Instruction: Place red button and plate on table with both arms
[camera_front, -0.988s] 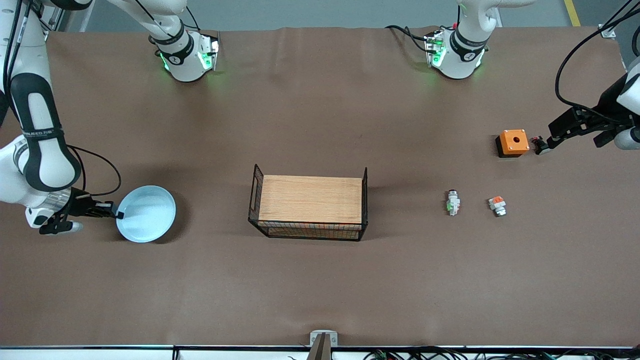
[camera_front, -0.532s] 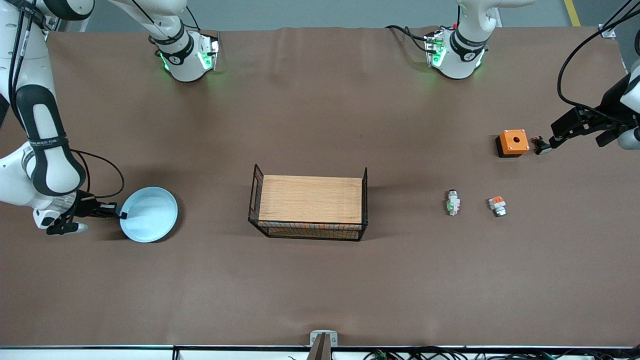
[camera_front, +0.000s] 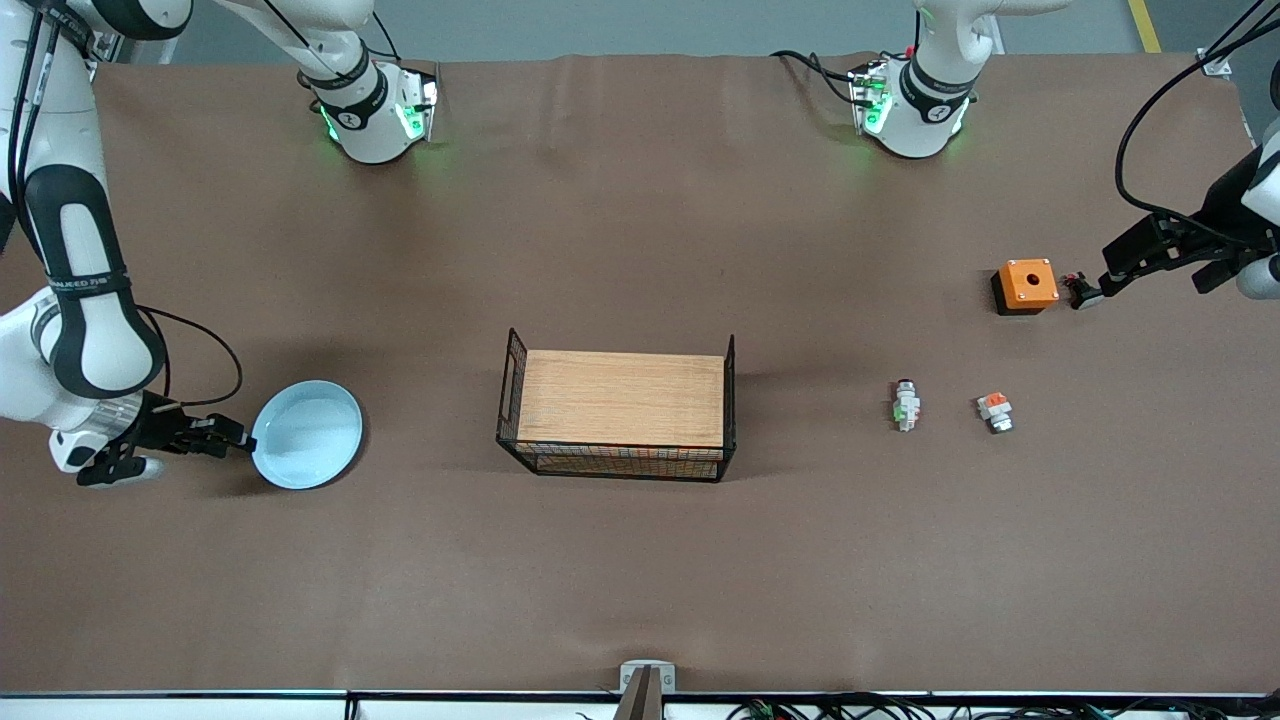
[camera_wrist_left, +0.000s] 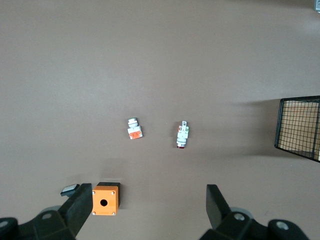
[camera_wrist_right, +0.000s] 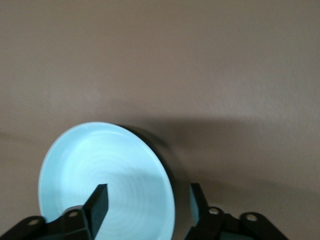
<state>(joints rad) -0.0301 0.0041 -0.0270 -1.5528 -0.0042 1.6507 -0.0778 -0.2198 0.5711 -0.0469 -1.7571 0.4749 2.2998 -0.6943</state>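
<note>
The pale blue plate (camera_front: 307, 434) lies flat on the brown table (camera_front: 640, 560) toward the right arm's end. My right gripper (camera_front: 240, 438) is open at the plate's edge; in the right wrist view the plate (camera_wrist_right: 102, 172) has its rim between the spread jaws of my right gripper (camera_wrist_right: 147, 200), one finger over the inside, one outside. The red button (camera_front: 905, 405), white-grey with a green mark, lies on the table toward the left arm's end. My left gripper (camera_front: 1088, 292) hangs open and empty beside the orange box (camera_front: 1026, 285), apart from the button (camera_wrist_left: 183, 135).
A wood-topped black wire rack (camera_front: 620, 408) stands mid-table. A similar part with an orange-red mark (camera_front: 994, 410) lies beside the button. A small dark piece (camera_front: 1076, 289) sits between the orange box and my left gripper.
My right gripper has opened and let go of the plate, which settled flat and shifted slightly toward the rack. The left arm has barely moved.
</note>
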